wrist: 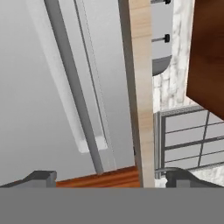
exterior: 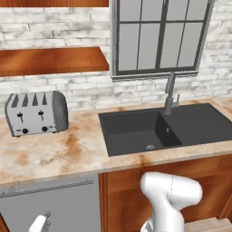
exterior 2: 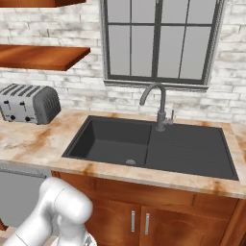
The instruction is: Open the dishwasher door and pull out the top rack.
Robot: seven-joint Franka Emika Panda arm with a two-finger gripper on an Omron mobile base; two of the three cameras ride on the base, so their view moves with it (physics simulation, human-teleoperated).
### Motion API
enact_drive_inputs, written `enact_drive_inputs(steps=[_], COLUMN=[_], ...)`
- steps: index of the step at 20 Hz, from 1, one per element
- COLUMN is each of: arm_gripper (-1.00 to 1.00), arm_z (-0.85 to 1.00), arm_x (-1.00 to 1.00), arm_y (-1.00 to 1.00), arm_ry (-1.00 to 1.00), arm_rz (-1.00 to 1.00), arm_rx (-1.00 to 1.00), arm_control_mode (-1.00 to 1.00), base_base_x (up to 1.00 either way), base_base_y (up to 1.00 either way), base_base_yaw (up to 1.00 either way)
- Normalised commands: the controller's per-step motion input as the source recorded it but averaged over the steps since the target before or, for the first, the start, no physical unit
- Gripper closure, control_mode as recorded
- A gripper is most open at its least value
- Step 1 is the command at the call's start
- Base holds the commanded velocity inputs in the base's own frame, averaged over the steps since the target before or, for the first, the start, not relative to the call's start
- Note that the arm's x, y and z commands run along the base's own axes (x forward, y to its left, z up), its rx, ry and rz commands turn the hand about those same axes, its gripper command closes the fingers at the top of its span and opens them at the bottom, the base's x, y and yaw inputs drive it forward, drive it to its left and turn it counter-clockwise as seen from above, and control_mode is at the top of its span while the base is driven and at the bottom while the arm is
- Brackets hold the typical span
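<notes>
The dishwasher door (exterior: 54, 209) is a grey panel under the counter at the lower left, and it stands shut. Its long bar handle (exterior: 45, 186) runs along the top. The door's right part also appears low on the left (exterior 2: 18, 196). In the rolled hand view the door (wrist: 26, 109) fills the left side and the handle (wrist: 74, 87) crosses it as a slanted grey bar. My gripper (wrist: 111, 179) is open, still some way out from the door and short of the handle, touching nothing. The top rack is hidden behind the door.
A silver toaster (exterior: 36, 113) stands on the marbled counter (exterior: 68, 149) above the dishwasher. To the right are the dark sink (exterior: 136, 131) and its faucet (exterior: 170, 93). Brown wooden cabinet doors (exterior 2: 139, 216) flank the dishwasher. Wooden shelves (exterior: 54, 61) hang above.
</notes>
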Motion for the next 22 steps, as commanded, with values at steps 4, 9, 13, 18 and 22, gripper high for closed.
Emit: enact_drive_inputs(steps=[4, 9, 13, 18, 22], arm_gripper=[-1.0, -1.0, -1.0, -1.0, -1.0], arm_z=[0.0, -0.03, -0.43, -0.46, -0.33], arm_x=[0.49, 0.6, 0.59, 0.68, 0.67], arm_y=[0.0, -0.01, -0.05, -0.18, -0.15], arm_ry=[-0.09, -0.01, 0.0, 0.0, -0.02], arm_rz=[0.0, 0.0, 0.0, 0.03, 0.03], arm_rx=[0.0, 0.0, 0.0, 0.0, 0.0], arm_control_mode=[-1.0, -1.0, -1.0, -1.0, -1.0], base_base_x=[0.0, 0.0, 0.0, 0.0, 0.0], base_base_y=[0.0, 0.0, 0.0, 0.0, 0.0], base_base_yaw=[0.0, 0.0, 0.0, 0.0, 0.0])
